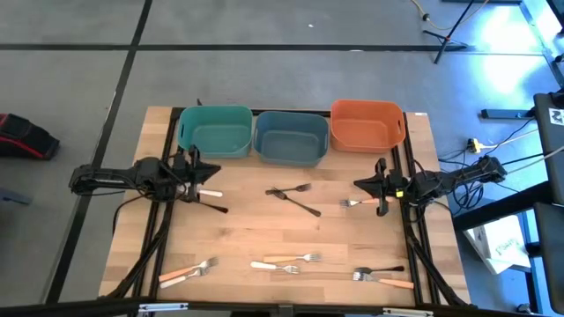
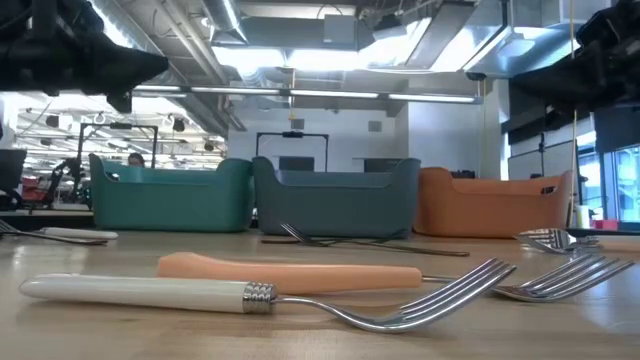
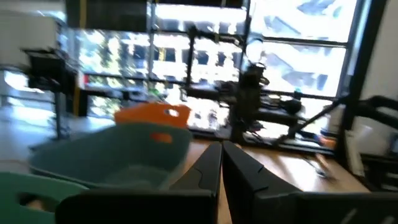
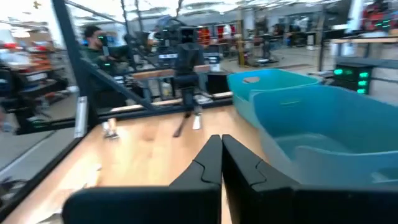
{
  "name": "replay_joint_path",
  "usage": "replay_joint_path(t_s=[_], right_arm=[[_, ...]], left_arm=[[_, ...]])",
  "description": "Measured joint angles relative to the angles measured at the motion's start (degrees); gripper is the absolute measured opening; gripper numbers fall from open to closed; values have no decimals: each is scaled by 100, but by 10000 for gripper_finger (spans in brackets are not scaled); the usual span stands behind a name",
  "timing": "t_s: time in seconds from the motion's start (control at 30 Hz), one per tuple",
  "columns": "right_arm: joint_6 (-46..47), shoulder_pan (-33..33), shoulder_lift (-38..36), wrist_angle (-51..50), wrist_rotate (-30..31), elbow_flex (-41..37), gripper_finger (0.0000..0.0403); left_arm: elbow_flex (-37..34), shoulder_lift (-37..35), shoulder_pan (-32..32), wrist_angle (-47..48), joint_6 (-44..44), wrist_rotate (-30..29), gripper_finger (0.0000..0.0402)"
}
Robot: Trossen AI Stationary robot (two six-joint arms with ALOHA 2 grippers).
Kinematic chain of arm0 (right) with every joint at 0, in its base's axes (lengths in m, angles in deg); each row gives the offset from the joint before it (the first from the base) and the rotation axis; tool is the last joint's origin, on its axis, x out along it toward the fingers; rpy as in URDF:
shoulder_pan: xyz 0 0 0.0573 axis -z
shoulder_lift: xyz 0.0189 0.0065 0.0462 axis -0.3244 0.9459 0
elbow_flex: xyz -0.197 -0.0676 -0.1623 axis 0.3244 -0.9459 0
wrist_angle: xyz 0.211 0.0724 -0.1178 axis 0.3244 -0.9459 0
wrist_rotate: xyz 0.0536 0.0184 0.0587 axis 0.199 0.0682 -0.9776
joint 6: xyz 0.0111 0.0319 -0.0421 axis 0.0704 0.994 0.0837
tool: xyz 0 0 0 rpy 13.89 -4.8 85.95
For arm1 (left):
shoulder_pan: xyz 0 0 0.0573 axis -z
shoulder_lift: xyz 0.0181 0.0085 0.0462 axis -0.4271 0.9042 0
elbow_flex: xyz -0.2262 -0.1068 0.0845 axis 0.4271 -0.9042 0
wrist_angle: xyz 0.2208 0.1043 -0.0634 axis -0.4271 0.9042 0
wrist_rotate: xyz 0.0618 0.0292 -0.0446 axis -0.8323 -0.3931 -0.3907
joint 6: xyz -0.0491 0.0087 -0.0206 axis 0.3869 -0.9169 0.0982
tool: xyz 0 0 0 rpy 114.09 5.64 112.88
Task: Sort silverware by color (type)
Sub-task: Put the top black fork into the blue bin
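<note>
Ten or so small forks with metal tines and slim handles lie flat on the pale wooden table [image 1: 238,233], and none is in a bin yet. Two black-handled forks [image 1: 293,199] cross each other near the middle, just in front of the grey-blue plastic bin [image 1: 291,136]. A white-handled fork [image 1: 209,193] and a black-handled one [image 1: 211,207] lie at the left gripper [image 1: 192,173]. An orange-handled fork [image 1: 355,202] lies by the right gripper [image 1: 381,187]. Along the near edge you have an orange-handled pair [image 1: 187,271], a cream-handled and an orange-handled fork, and a black and an orange one [image 1: 383,276].

You should expect each fork to be light, rigid and thin, lying almost flush with the wood. The smooth handles and polished tines will likely slip, so take each across the middle of the handle, near its balance point. I judge the crossed pairs awkward; lift the upper fork first.

Both grippers hover above the table with their fingers pressed together and nothing between them, as each wrist view shows. You will need to open them before descending.

Behind the forks, the teal plastic bin [image 1: 214,129] and the orange plastic bin [image 1: 367,124] flank the grey-blue one.
</note>
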Motion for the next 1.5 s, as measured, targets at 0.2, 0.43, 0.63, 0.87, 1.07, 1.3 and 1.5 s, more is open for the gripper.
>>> replay_joint_path(t_s=[0.2,0.43,0.63,0.87,1.07,1.3,1.5], right_arm=[[-9,14,1137,579,502,246,3],[2,471,2641,1458,623,569,3],[6,1050,3872,1593,297,1250,3],[172,1252,5042,1593,76,2250,3],[163,1238,5782,1578,-74,3036,3],[-376,1239,6959,1362,-268,3851,8],[-486,1250,7845,279,-74,4716,84]], left_arm=[[0,136,-1,-943,-820,-146,8],[0,506,-2,-1445,-1376,-98,8],[0,915,-2,-1764,-1688,246,8],[0,1303,-28,-2085,-1957,329,8],[2,1464,-26,-2083,-1262,329,8],[2,1703,-26,-1813,-545,330,8],[4,1853,-17,-1877,-439,330,8]])
